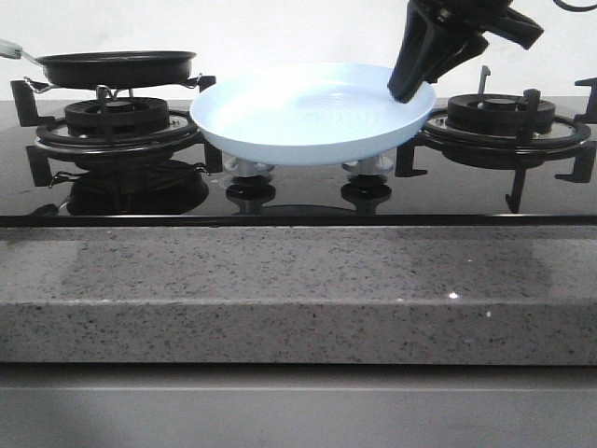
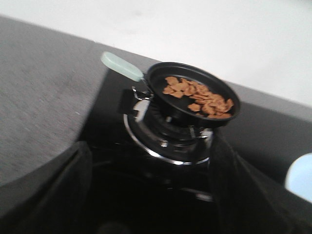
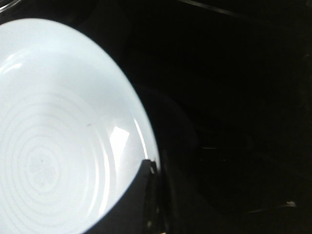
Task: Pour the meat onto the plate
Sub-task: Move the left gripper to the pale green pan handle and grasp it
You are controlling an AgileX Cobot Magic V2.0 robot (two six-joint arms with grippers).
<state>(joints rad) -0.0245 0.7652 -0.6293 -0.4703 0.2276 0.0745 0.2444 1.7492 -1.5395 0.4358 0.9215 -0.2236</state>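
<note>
A black frying pan point(image 2: 192, 95) sits on a gas burner point(image 2: 168, 134), its pale mint-green handle point(image 2: 122, 67) pointing away from the burner over a grey speckled countertop point(image 2: 41, 97). Small orange-brown slices of meat point(image 2: 199, 96) lie spread across the pan's floor. Beyond the burner on the side opposite the handle, the rim of a pale light-blue plate point(image 2: 299, 178) enters view. The left gripper's dark, blurred fingers point(image 2: 58, 195) frame the burner, set wide apart.
</note>
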